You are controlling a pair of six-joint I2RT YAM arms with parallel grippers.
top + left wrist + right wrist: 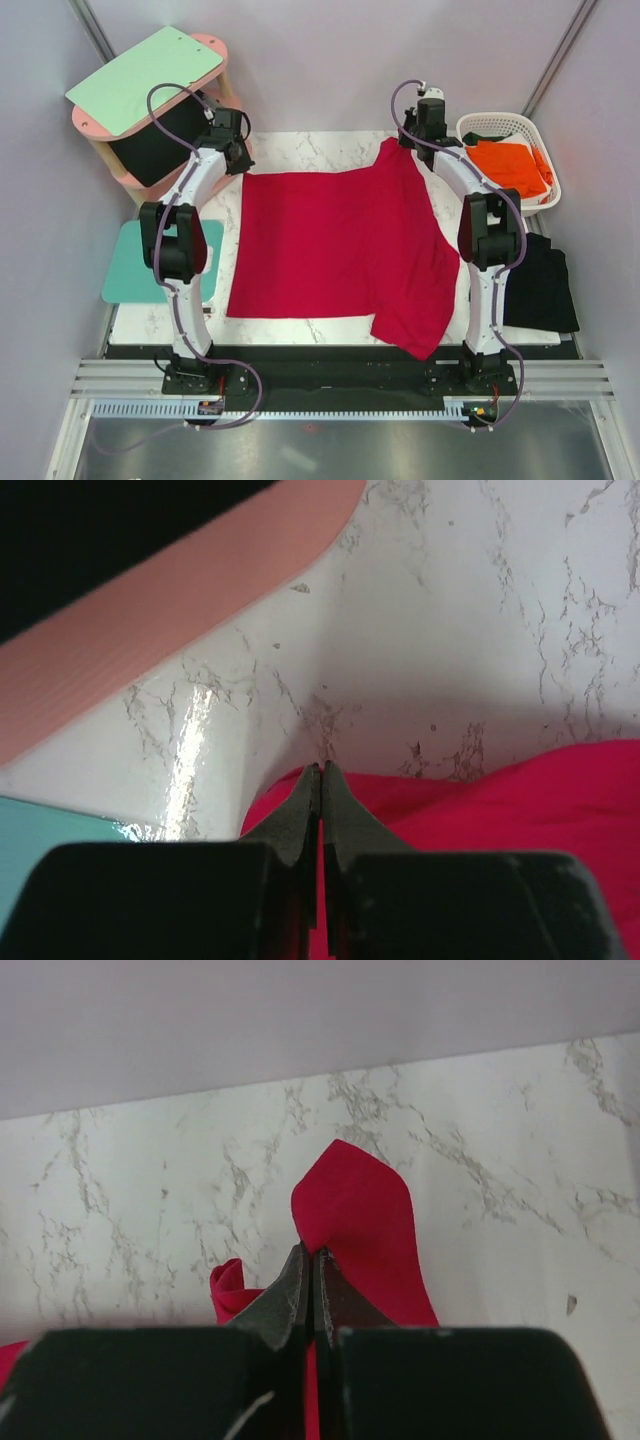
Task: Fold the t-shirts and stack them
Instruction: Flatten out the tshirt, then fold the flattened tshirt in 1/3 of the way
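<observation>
The crimson red t-shirt (330, 245) lies spread over the marble table (300, 145), its right part draped down past the near edge. My left gripper (243, 165) pinches its far left corner; the left wrist view has the jaws (323, 770) shut on the red cloth (520, 810). My right gripper (405, 140) is shut on the far right corner, and a red point of cloth (355, 1220) pokes up past its tips (308, 1252). An orange t-shirt (510, 165) sits in the white basket (500, 122). A black t-shirt (540, 285) lies at the right edge.
A pink stool-like stand (210, 45) at the back left carries a mint-green board (145, 78) with a dark space beneath it. A teal mat (130, 262) lies at the left table edge. Grey walls enclose the table on the back and sides.
</observation>
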